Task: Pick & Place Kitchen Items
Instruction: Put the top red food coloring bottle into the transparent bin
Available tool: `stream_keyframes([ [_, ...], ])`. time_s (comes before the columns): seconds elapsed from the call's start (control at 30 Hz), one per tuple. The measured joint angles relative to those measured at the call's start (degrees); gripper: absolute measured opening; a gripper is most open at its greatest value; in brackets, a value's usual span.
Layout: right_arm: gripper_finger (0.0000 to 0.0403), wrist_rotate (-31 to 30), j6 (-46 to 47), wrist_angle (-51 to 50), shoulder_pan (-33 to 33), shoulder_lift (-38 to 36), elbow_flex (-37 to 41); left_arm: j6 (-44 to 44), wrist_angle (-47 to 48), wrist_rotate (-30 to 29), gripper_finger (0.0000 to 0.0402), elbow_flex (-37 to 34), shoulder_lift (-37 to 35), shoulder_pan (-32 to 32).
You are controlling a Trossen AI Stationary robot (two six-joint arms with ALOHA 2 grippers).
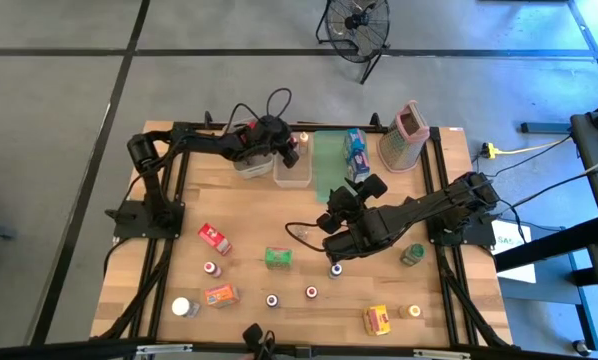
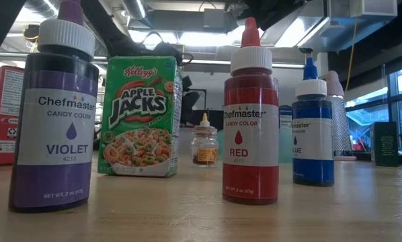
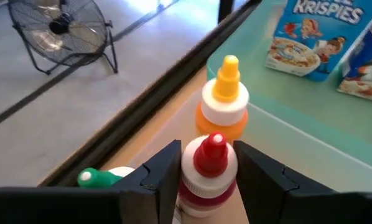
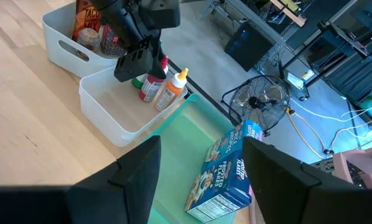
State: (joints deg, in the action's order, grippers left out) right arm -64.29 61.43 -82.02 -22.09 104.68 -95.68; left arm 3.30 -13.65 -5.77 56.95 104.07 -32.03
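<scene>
1. The left arm reaches from 9 o'clock across the far side of the bench, its left gripper (image 3: 208, 177) pointing down, jaws slightly parted.
2. The right arm stretches from 3 o'clock toward centre, its right gripper (image 4: 201, 171) with jaws spread apart.

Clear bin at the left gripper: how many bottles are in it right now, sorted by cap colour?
Red-capped bottle: 1
Orange bottle with yellow tip: 1
Green-capped bottle: 1
Total: 3
</scene>
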Motion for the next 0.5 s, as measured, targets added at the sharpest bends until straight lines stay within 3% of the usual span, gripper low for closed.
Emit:
stream_keyframes([
  [0.5,0.0227,0.0,0.0,0.0,0.0,0.0,0.0,1.0,-1.3,0.3,0.0144,0.0,0.0,0.0],
])
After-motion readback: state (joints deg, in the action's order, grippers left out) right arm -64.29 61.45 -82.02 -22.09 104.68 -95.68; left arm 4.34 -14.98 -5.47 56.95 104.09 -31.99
